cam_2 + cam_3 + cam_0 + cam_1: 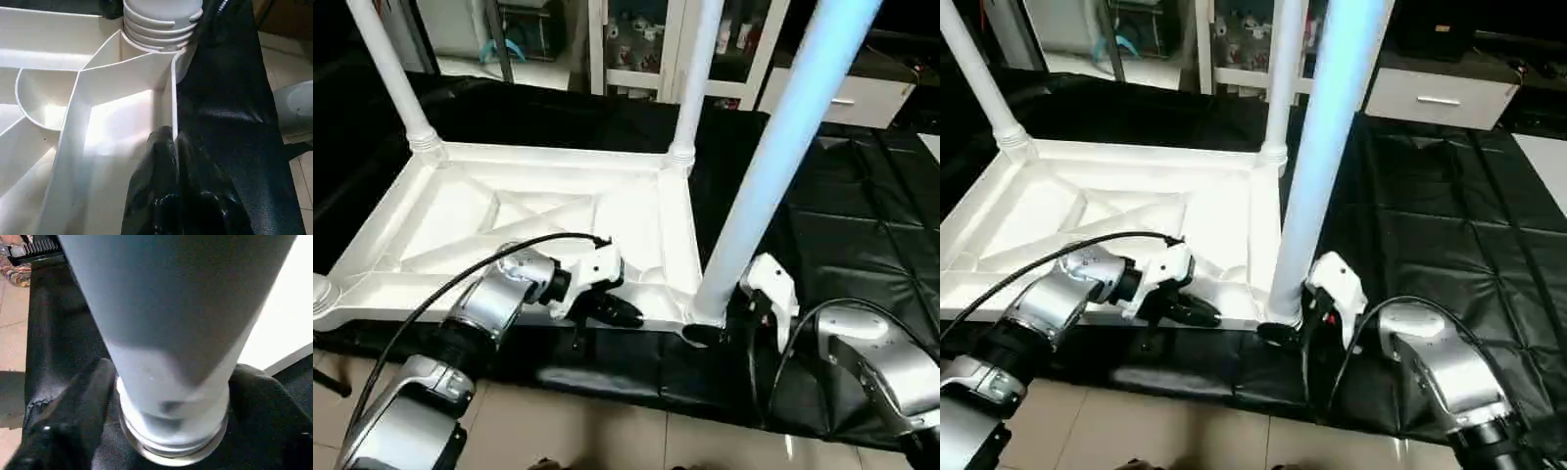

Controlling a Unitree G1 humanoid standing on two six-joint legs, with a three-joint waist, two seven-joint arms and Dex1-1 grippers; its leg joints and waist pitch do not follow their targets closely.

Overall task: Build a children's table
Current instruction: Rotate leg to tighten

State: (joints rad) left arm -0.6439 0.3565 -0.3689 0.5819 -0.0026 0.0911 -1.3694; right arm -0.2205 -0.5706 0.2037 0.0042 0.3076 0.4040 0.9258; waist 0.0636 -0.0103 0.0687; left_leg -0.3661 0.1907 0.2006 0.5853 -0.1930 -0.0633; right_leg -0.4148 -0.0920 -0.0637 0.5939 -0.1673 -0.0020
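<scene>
Gripping low, you have the right gripper (1298, 328) clamped around the long white tapered plastic leg (773, 166) at the upturned white ribbed tabletop's (509, 211) near corner socket, the left gripper (612, 308) pinching its rim; light, stiff, slippery.

My near leg (773, 166) rises through the frame's centre-right, blocking passage there. Two far legs (389, 73) fence the upper left and upper centre. The black mat (862, 225) at right lies open.

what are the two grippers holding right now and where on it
The left gripper pinches the table top's near rim. The right gripper clasps the near-right leg at its base, by the corner socket.
</scene>
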